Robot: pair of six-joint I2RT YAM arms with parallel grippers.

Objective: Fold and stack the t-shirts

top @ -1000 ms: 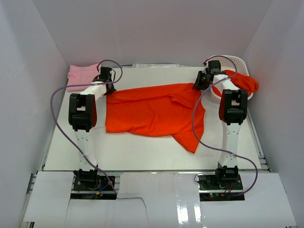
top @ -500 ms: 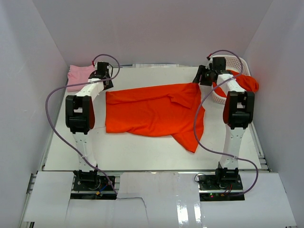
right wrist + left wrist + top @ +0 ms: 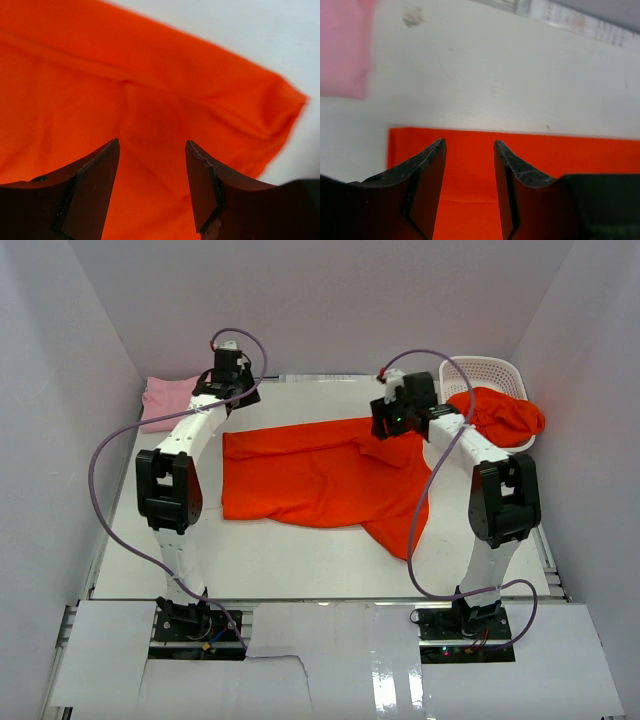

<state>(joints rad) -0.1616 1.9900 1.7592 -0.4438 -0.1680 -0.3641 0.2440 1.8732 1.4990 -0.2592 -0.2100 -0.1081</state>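
An orange-red t-shirt [image 3: 320, 475] lies spread on the white table, one sleeve trailing toward the front right. My left gripper [image 3: 233, 390] hangs open above its back left corner, nothing between the fingers; in the left wrist view the gripper [image 3: 469, 142] frames the shirt's edge [image 3: 545, 155]. My right gripper [image 3: 393, 418] is open over the shirt's back right part, and the right wrist view shows the gripper [image 3: 152, 141] above wrinkled orange cloth [image 3: 150, 75]. A pink t-shirt [image 3: 165, 400] lies folded at the back left. Another orange-red t-shirt [image 3: 505, 412] spills over the basket.
A white lattice basket [image 3: 490, 370] stands at the back right corner. White walls enclose the table on three sides. Purple cables loop from both arms. The pink t-shirt [image 3: 342, 50] shows at the upper left of the left wrist view.
Both grippers opened and let go of the shirt's back edge. The left one lifted and moved back; the right one swung left over the shirt. The cloth now lies flat.
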